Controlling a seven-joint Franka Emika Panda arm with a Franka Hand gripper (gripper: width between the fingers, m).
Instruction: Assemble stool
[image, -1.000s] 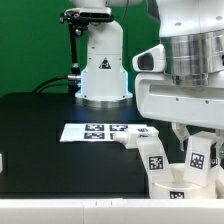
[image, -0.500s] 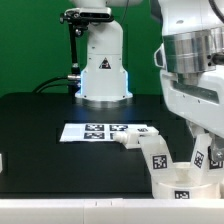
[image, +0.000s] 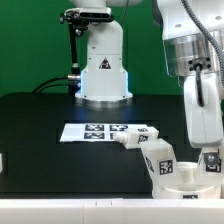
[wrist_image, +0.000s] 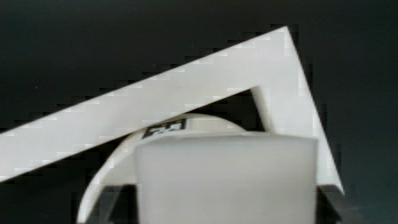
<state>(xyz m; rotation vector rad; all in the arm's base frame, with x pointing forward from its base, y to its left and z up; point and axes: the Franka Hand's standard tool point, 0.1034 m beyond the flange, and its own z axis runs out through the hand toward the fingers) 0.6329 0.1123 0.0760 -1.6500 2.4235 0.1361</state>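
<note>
Swinging toward the exterior view's right since a second ago, the pincer (image: 210, 160) now sits clamped on an upright leg (wrist_image: 228, 175) at the seat (image: 185, 184) on the counter (image: 40, 120). A second leg (image: 160, 155) stands alongside. The plastic looks light, stiff and slick, so the flat opposite leg faces likely give the surest hold.

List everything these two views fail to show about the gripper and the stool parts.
- gripper: exterior view, pressed against the right edge and under the arm's casing; open or shut cannot be told.
- seat: exterior view, its right side runs behind the gripper and toward the frame edge.
- white block: wrist view, too close and blurred; which part it is cannot be told.
- tag: wrist view, just above that block, pattern unreadable.
</note>
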